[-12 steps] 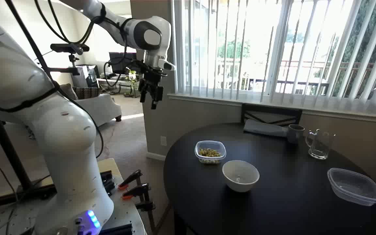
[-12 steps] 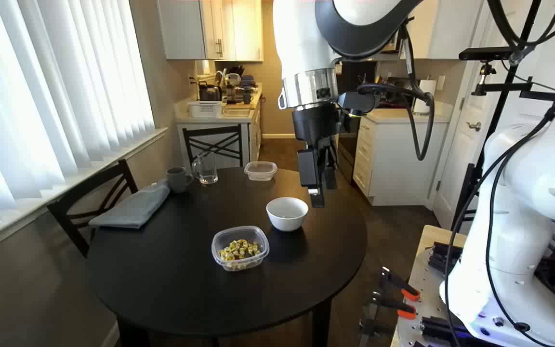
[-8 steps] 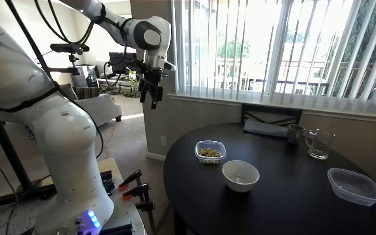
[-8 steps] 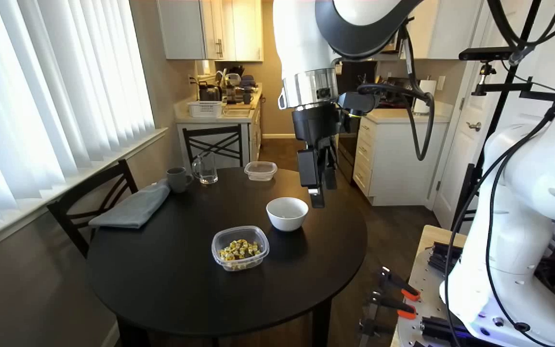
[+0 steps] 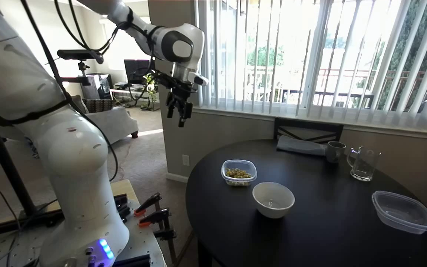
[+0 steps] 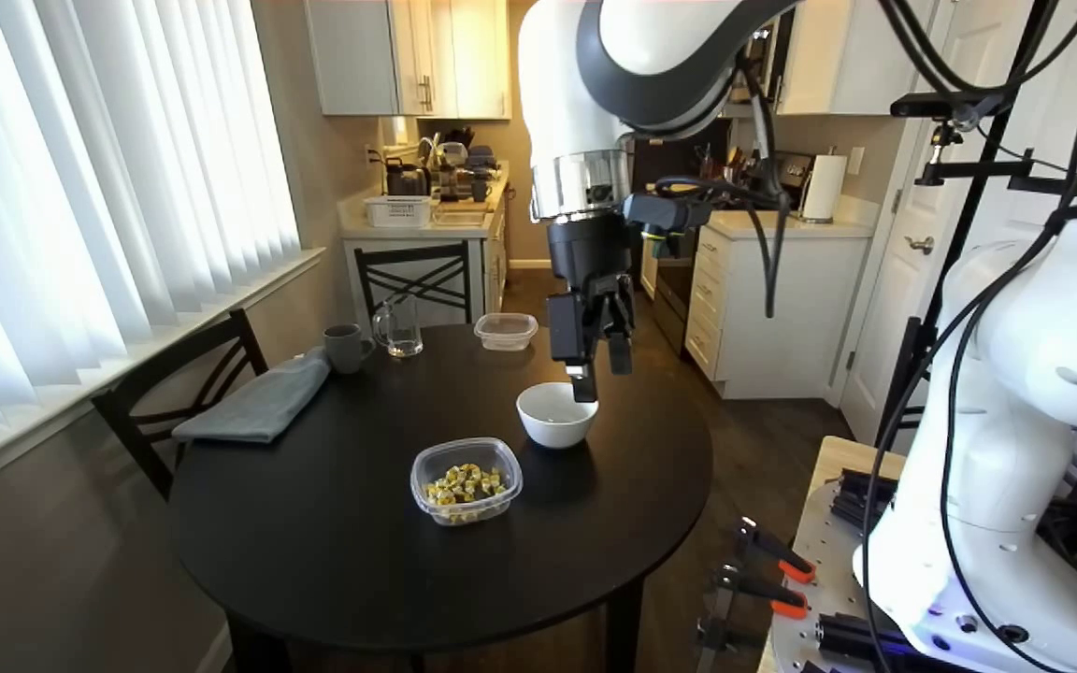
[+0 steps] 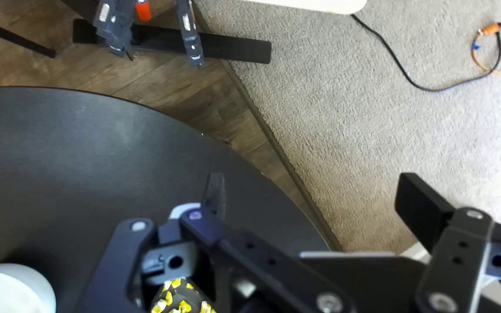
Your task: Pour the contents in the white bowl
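A folded cloth (image 6: 258, 402) is laid beside a grey cup (image 6: 344, 350) on the black table (image 6: 314, 551); a glass mug (image 6: 401, 332) is set nearby.

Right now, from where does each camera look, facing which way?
An exterior view: beside the robot base, facing the window; arm and gripper show.
An exterior view: beside the table, facing kitchen cabinets; arm, gripper and base show.
Wrist view: on the wrist, looking down at table and carpet; gripper fingers show.
Both exterior views share the white bowl and tub of yellowish bits.
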`<state>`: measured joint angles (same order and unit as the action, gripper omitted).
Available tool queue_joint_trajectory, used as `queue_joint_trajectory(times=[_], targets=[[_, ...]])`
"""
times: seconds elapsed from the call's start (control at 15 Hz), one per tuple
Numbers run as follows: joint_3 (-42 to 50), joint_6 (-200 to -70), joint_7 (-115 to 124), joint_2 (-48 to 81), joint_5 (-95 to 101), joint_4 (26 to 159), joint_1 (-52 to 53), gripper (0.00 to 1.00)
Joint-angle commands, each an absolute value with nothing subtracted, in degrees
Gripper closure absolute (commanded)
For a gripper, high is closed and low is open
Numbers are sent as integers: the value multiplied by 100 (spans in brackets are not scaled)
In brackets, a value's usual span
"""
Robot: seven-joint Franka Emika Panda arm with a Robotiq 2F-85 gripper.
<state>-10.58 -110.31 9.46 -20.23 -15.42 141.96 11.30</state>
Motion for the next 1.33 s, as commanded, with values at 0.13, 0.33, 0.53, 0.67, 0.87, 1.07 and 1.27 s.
queue_joint_trajectory(times=[0.13, 0.33, 0.53, 0.67, 0.87, 1.07, 1.27], targets=[[-774, -12736, 794, -283, -2774, 13783, 985, 0], [-848, -13834, 952, 306, -2511, 13824, 980, 0], [-762, -14448, 1441, 665, -1742, 13826, 977, 0], [-656, -14665, 1831, 867, -1213, 13771, 998, 0], [-399, -14778, 2386, 1242, -562, 13505, 975, 0], [-163, -14736, 2533, 1762, -514, 13068, 894, 0], [-48, -14718, 2459, 2389, -723, 12526, 813, 0]])
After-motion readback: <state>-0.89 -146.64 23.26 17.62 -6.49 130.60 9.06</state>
